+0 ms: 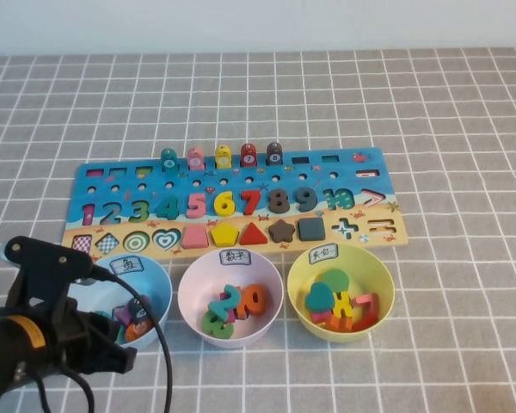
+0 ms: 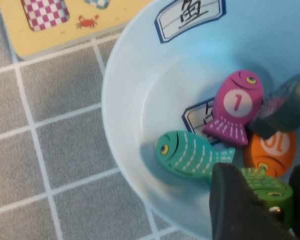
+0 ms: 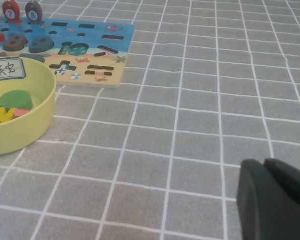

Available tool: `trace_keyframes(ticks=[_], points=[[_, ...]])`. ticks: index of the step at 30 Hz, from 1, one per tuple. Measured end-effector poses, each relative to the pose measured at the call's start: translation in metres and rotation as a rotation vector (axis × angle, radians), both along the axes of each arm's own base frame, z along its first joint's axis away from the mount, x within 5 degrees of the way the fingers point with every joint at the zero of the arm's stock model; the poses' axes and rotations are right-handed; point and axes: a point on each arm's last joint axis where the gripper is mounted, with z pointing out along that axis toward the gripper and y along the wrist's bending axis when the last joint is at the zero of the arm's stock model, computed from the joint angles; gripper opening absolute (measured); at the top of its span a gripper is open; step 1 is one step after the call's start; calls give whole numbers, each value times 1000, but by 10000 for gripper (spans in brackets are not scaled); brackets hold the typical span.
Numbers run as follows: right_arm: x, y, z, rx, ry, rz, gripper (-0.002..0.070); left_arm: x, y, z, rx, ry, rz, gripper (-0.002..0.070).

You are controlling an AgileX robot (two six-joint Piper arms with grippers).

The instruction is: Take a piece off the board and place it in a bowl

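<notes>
The pale blue bowl [image 1: 162,277] stands in front of the board [image 1: 358,169], at its left end. My left gripper [image 1: 131,320] reaches down into this bowl [image 2: 135,100]. Its two dark fingers [image 2: 235,205] are shut on the green fish-shaped piece [image 2: 270,192], low inside the bowl among other fish pegs. From the high view the piece is hidden behind the gripper. My right gripper [image 3: 264,162] is shut with nothing in it, low over bare tablecloth to the right of the board [image 3: 115,35]; the high view does not show it.
A teal fish [image 2: 187,152], a magenta fish [image 2: 235,107] and an orange fish [image 2: 272,150] lie in the blue bowl. A lilac bowl [image 1: 187,301] and a yellow-green bowl [image 1: 387,297] stand to its right. Several pegs [image 1: 222,157] stand along the board's far edge.
</notes>
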Motion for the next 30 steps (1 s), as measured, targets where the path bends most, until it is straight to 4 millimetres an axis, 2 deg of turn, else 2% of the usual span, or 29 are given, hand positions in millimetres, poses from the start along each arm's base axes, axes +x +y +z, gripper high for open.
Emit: trace_keyframes(ticks=[8,30], points=[[0,0,0,0,-1,0,-18,6,-2,-1,-16,-38,-1,192],[0,0,0,0,-1,0,-18,4,-2,-4,-2,-7,-2,192]])
